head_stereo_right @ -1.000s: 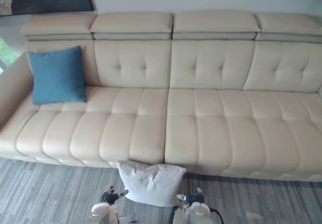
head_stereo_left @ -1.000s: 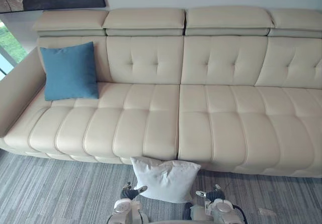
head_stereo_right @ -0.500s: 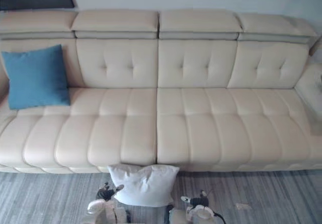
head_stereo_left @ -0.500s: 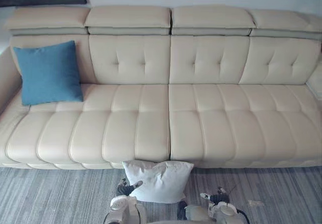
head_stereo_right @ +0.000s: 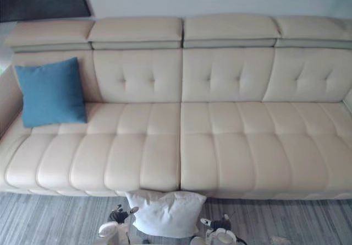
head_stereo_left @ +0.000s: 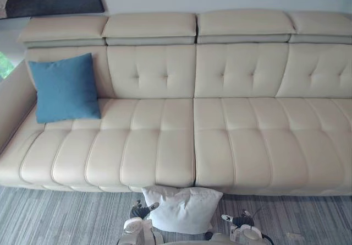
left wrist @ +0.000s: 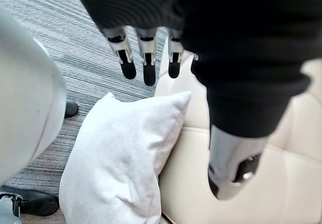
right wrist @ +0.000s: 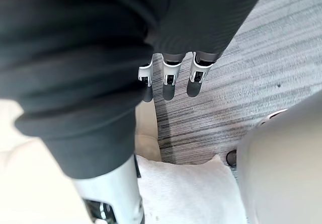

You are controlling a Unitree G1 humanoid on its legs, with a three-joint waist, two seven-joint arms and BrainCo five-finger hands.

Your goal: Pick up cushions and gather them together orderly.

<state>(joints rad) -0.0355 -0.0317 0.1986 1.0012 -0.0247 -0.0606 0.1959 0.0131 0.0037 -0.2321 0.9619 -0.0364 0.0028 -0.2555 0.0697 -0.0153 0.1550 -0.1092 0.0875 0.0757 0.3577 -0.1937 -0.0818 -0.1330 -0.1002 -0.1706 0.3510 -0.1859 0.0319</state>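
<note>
White cushion (head_stereo_left: pixel 184 209): on the floor (head_stereo_left: pixel 55 217), leaning against the sofa (head_stereo_left: pixel 231 140) front, between the 2 hands.
Blue cushion (head_stereo_left: pixel 64 88): sofa's left end, propped on the backrest.
Left hand (head_stereo_left: pixel 142 209): fingers straight, holding nothing, just beside the white cushion.
Right hand (head_stereo_left: pixel 235 219): fingers straight, holding nothing.

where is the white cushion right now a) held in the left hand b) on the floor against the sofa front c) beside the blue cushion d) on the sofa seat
b: the white cushion rests on the floor against the front of the sofa.
</note>
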